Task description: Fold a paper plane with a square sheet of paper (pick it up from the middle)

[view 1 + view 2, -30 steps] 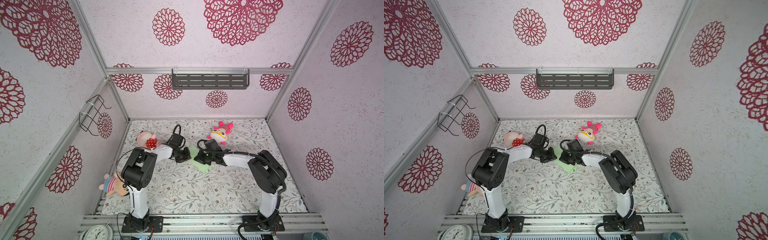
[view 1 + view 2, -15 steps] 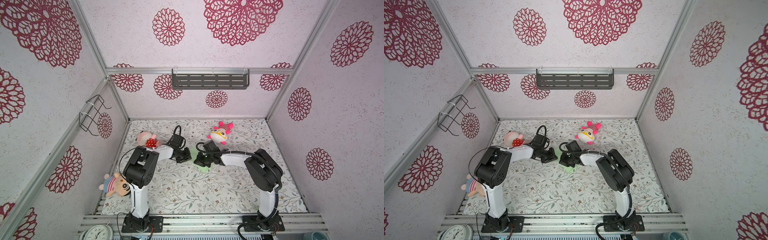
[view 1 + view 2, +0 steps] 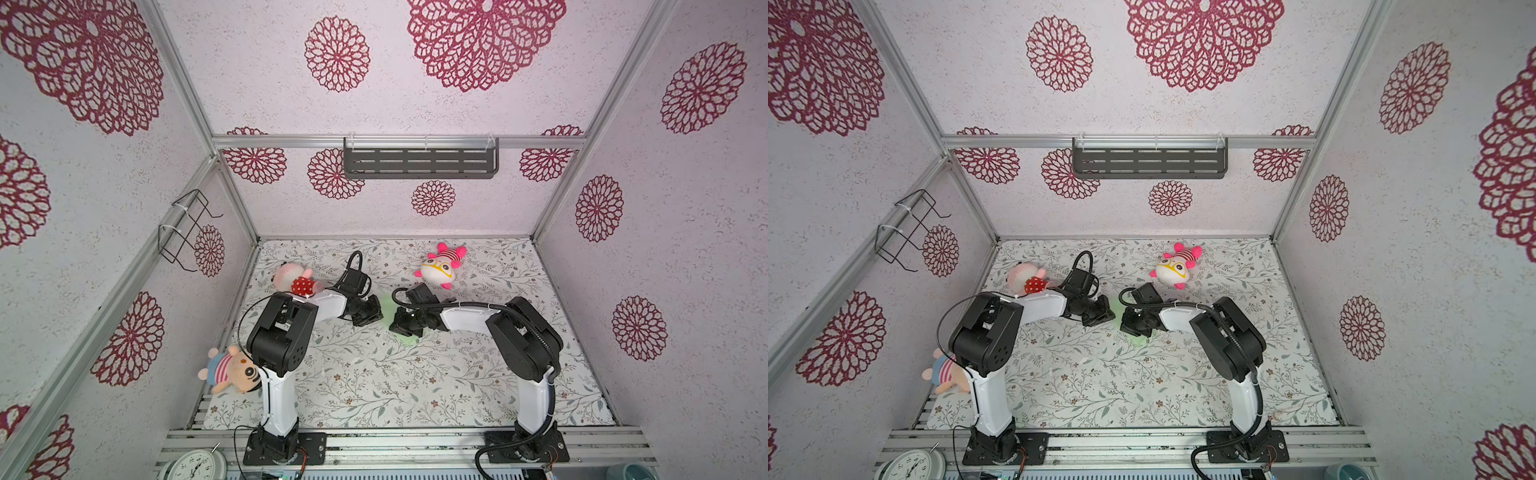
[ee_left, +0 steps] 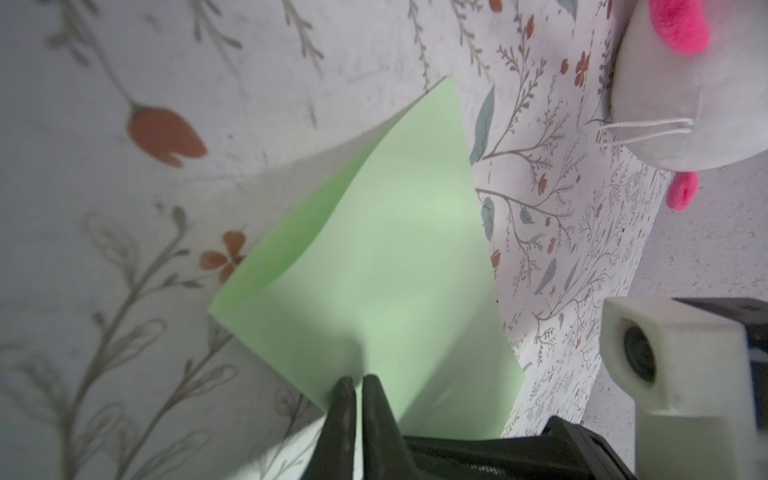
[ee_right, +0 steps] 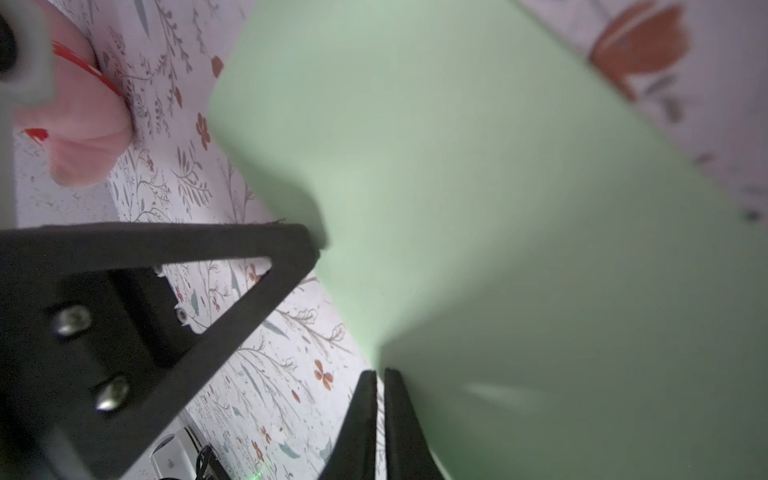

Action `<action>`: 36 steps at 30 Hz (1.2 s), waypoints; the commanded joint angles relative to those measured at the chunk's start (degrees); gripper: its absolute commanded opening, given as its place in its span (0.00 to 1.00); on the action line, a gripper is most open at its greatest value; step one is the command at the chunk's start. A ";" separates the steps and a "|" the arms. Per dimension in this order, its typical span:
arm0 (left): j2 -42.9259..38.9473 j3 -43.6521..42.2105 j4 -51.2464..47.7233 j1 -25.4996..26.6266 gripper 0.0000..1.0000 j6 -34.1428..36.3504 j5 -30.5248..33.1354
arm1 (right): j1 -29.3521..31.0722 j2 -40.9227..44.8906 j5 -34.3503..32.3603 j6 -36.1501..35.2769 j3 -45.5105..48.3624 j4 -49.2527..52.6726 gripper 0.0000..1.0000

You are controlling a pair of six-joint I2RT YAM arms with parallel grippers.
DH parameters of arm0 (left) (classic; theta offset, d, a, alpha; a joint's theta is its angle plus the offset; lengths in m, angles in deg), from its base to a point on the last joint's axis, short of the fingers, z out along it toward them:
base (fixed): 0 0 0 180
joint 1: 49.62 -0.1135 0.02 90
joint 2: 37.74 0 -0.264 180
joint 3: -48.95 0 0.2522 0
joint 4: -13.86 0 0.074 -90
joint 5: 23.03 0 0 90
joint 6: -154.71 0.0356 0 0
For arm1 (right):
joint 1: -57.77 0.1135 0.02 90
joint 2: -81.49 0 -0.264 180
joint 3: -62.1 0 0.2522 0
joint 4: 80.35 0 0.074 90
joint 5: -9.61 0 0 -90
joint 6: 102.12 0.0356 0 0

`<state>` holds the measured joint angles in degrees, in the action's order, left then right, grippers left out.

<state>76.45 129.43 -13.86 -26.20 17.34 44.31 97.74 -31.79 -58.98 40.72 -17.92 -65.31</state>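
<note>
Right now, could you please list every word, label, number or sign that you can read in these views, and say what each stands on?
No text can be read.
On the clock: dark marks round the dial, too small to read in both top views.
On the square sheet of paper: plain, no print.

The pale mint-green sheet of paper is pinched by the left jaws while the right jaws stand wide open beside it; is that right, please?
Not quite: the right jaws are not wide open. The right wrist view shows them shut on an edge of the pale mint-green sheet of paper. The left jaws do pinch it.
</note>
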 commanded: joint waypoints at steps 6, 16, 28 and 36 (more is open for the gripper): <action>1.25 -1.07 -2.64 0.08 0.09 -0.11 2.78 | 0.22 4.77 -0.69 -2.80 5.70 8.61 0.11; 1.05 -0.71 -3.24 0.13 0.09 0.42 2.88 | 0.20 8.80 -1.06 -1.71 12.03 9.42 0.12; 0.62 0.34 -4.09 0.13 0.09 1.38 2.28 | 0.11 18.11 -1.74 -3.73 13.30 1.31 0.16; 0.59 1.11 -4.84 0.15 0.10 2.16 1.55 | -0.15 9.92 -1.49 -5.53 6.63 1.28 0.17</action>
<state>76.45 130.13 -15.43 -26.20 18.45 44.57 97.72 -19.61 -60.11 36.80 -9.30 -64.00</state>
